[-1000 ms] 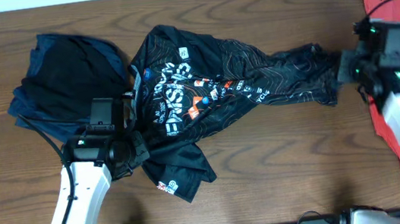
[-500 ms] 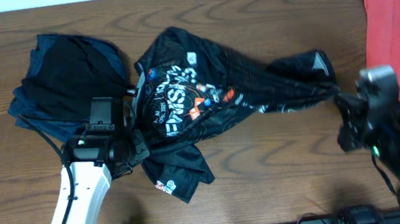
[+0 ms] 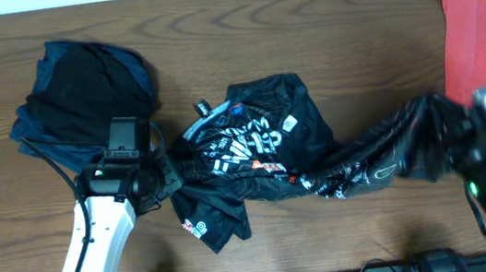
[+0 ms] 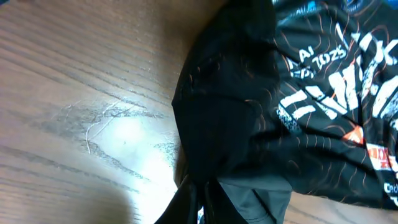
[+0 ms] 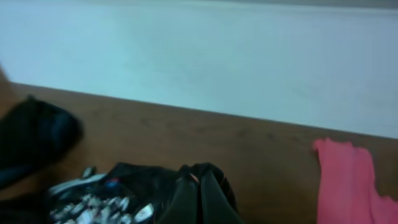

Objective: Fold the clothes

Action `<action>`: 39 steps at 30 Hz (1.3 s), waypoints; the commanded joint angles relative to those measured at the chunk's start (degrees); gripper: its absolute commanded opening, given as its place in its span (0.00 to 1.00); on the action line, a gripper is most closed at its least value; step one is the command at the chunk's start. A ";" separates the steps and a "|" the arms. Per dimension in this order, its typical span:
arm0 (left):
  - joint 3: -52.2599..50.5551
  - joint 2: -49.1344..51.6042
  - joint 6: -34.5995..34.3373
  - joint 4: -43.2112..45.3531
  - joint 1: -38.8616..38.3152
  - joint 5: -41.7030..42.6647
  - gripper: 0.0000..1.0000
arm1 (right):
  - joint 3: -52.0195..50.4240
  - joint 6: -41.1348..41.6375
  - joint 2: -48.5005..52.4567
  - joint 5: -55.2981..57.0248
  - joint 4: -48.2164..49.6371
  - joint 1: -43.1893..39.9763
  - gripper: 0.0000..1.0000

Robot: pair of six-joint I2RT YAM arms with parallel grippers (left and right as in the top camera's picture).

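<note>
The black jersey (image 4: 249,143) lies crumpled across the right side, on the wooden desk (image 4: 81,93). White lettering and thin orange contour lines cross its upper right part, and small orange patches sit near the right edge. At the bottom edge the left claw (image 4: 200,204) has its dark fingers pressed together on a fold of the cloth. A pale glare marks the bare desk at left.

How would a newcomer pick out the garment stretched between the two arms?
On the wooden table, three lots of clothing lie in a row. The middle one, crumpled and trailing rightward, is the black jersey. Unlike the plain navy pile on the left and the coral-red shirt on the right, it carries white lettering and thin orange lines.
</note>
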 commanded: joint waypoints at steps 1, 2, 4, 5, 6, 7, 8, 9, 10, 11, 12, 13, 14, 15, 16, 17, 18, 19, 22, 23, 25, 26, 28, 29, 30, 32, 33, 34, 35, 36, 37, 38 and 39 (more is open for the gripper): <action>0.42 0.04 0.98 0.72 0.24 -0.92 0.06 | 0.39 -2.01 9.49 5.86 4.57 0.37 0.01; 0.42 0.04 0.98 0.98 0.24 -0.92 0.06 | 0.39 -1.99 12.46 7.30 7.17 0.35 0.01; 0.42 0.04 0.96 1.44 0.24 -0.92 0.06 | 0.39 -2.01 19.32 10.75 13.94 0.02 0.01; 0.42 0.04 0.96 1.77 0.24 -0.92 0.06 | 0.39 -1.99 23.43 13.03 18.12 -0.37 0.01; 0.42 0.04 0.96 2.19 0.24 -0.92 0.07 | 0.39 -1.99 27.02 15.37 22.08 -0.85 0.01; 0.42 0.04 0.96 2.56 0.24 -0.90 0.06 | 0.42 -1.92 30.75 18.62 26.34 -1.46 0.01; 0.42 0.04 0.94 3.04 0.24 -0.92 0.06 | 0.59 -0.63 36.44 25.51 32.96 -2.62 0.01; 0.42 0.04 0.94 3.39 0.24 -0.92 0.06 | 1.01 2.23 40.17 31.28 36.35 -3.54 0.02; 0.42 0.04 0.94 3.76 0.24 -0.92 0.06 | 1.92 6.38 43.78 36.52 37.94 -4.57 0.04; 0.42 0.04 0.94 3.98 0.24 -0.90 0.06 | 3.34 10.08 47.04 39.10 37.53 -5.62 0.05; 0.42 0.04 0.94 4.02 0.24 -0.92 0.06 | 5.03 11.96 49.92 38.80 36.00 -6.62 0.09; 0.42 0.04 0.94 3.98 0.24 -0.92 0.06 | 7.13 12.68 52.96 37.03 33.77 -7.63 0.14; 0.42 0.04 0.94 3.96 0.24 -0.92 0.06 | 8.92 12.68 55.36 35.23 31.82 -8.37 0.19; 0.42 0.04 0.94 3.96 0.24 -0.92 0.06 | 10.88 12.66 57.64 33.51 29.57 -9.09 0.24; 0.42 0.04 0.94 4.00 0.24 -0.92 0.06 | 12.72 12.70 59.45 32.94 27.23 -9.70 0.26; 0.42 0.04 0.94 4.09 0.24 -0.92 0.06 | 14.10 12.76 60.57 32.96 25.22 -10.16 0.27; 0.42 0.04 0.94 4.17 0.24 -0.92 0.06 | 15.19 12.94 61.33 32.96 23.61 -10.58 0.27; 0.42 0.04 0.94 4.24 0.24 -0.92 0.06 | 16.09 12.92 61.75 32.92 22.10 -10.95 0.27; 0.42 0.04 0.92 4.61 0.24 -0.92 0.06 | 16.90 12.83 61.07 32.76 17.73 -11.65 0.36; 0.42 0.04 0.79 4.66 0.24 -0.92 0.06 | 16.90 12.76 60.57 32.76 15.76 -11.76 0.42; 0.42 0.04 0.74 4.61 0.24 -0.92 0.06 | 16.90 12.66 59.76 32.74 10.95 -11.96 0.57; 0.42 0.04 0.74 4.61 0.24 -0.90 0.06 | 16.90 12.66 59.49 32.76 8.72 -11.98 0.63; 0.42 0.04 0.76 4.59 0.24 -0.90 0.06 | 16.90 12.63 59.39 31.78 4.61 -11.98 0.72; 0.42 0.04 0.76 4.61 0.24 -0.90 0.06 | 16.90 12.63 59.39 30.42 2.21 -11.98 0.74; 0.42 0.04 0.76 4.61 0.24 -0.90 0.07 | 16.90 12.61 59.39 29.38 -0.02 -11.98 0.75; 0.42 0.04 0.76 4.57 0.24 -0.90 0.06 | 16.90 12.39 59.39 26.80 -5.18 -11.98 0.75; 0.42 0.04 0.76 4.42 0.24 -0.90 0.06 | 16.90 12.41 59.39 25.40 -8.15 -11.98 0.75; 0.42 0.04 0.76 4.24 0.24 -0.90 0.06 | 16.90 12.41 59.39 24.02 -10.99 -11.98 0.76; 0.42 0.04 0.76 4.11 0.24 -0.90 0.06 | 16.90 12.39 59.39 22.97 -13.14 -11.98 0.78; 0.42 0.04 0.76 3.93 0.24 -0.90 0.06 | 16.90 12.41 59.39 22.05 -15.08 -11.98 0.79; 0.42 0.04 0.76 3.89 0.24 -0.90 0.06 | 16.90 12.33 59.39 21.24 -16.02 -11.98 0.81; 0.42 0.04 0.76 3.91 0.24 -0.90 0.07 | 16.90 11.67 59.39 20.28 -16.44 -11.98 0.82; 0.42 0.04 0.76 3.96 0.24 -0.90 0.07 | 16.90 9.99 59.39 18.40 -16.44 -11.98 0.83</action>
